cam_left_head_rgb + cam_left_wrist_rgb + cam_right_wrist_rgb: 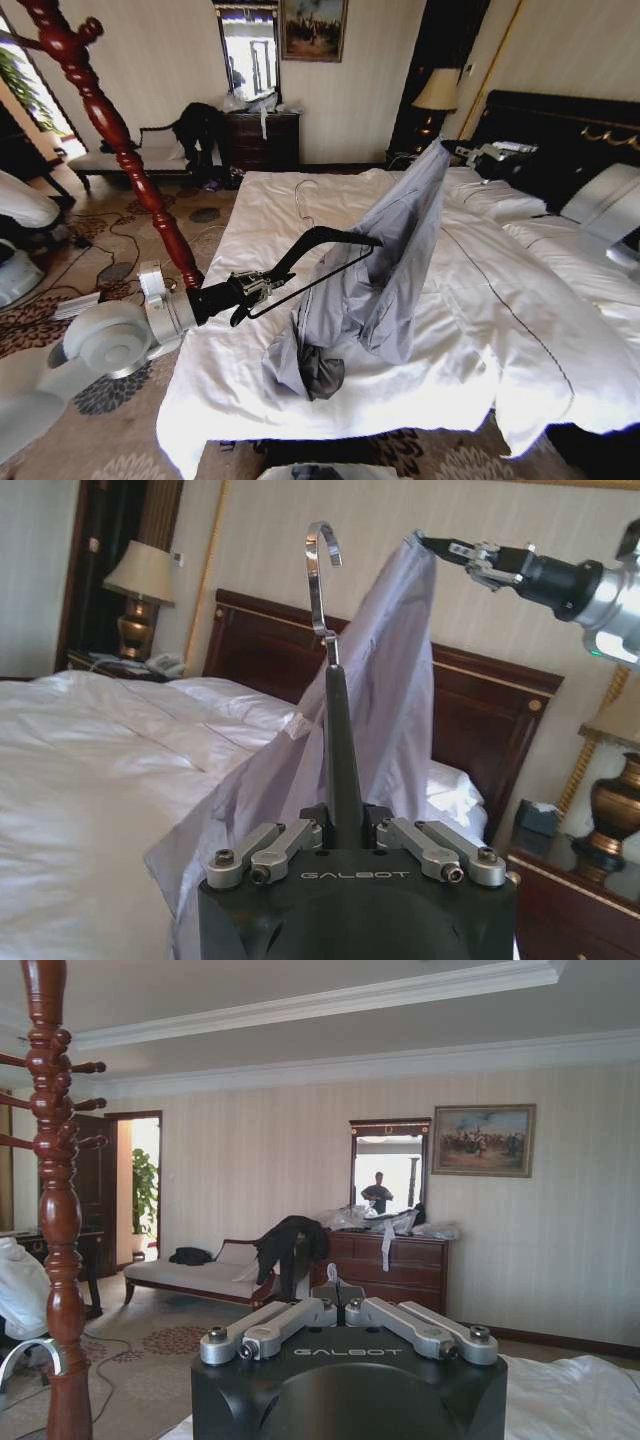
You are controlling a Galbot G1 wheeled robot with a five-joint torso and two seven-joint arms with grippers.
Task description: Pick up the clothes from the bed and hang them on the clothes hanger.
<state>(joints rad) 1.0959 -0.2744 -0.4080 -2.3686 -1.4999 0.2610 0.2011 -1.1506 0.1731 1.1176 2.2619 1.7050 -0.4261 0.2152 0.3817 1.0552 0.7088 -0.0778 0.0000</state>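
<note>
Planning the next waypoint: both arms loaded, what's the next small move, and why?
Probably ease the hanger end into the shirt opening. The left gripper holds the hanger beside the shirt, which the right gripper lifts by its top edge above the bed, hem still bunched on the duvet.

wooden pole [110, 130] upright | lamp [437, 92] | painting [313, 28] on wall

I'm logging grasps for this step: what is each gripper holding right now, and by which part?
The left gripper grips the clothes hanger at one shoulder end. The right gripper pinches the clothes by the top edge, lifting them above the bed.
</note>
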